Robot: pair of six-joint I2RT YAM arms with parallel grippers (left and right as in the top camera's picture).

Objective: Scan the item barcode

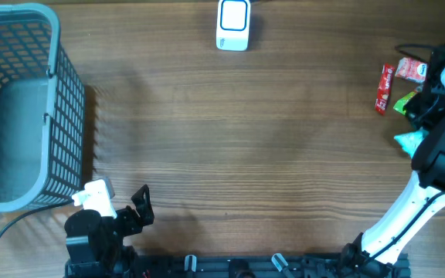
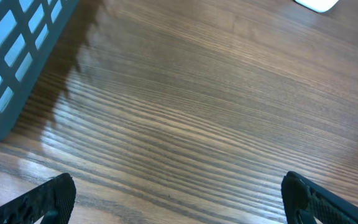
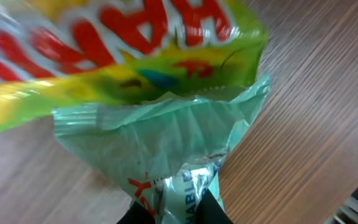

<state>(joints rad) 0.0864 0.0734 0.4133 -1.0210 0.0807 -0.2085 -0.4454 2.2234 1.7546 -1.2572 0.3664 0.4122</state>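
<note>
A pale teal plastic packet (image 3: 166, 143) with red and blue print fills the right wrist view. My right gripper (image 3: 180, 210) is opening around its crinkled lower end, one dark finger on each side. From overhead only a teal corner (image 1: 408, 140) shows beside the right arm at the table's right edge. A yellow-green sweet bag (image 3: 123, 50) with red letters lies just beyond the teal packet and touches it. The white barcode scanner (image 1: 233, 25) stands at the far edge, top centre. My left gripper (image 2: 179, 202) is open over bare wood near the front left.
A blue-grey plastic basket (image 1: 52, 116) takes up the left side of the table. A red snack bar (image 1: 383, 89), a red-and-white packet (image 1: 412, 69) and the yellow-green bag (image 1: 404, 102) lie by the right arm. The white right arm (image 1: 408, 216) reaches in from the front.
</note>
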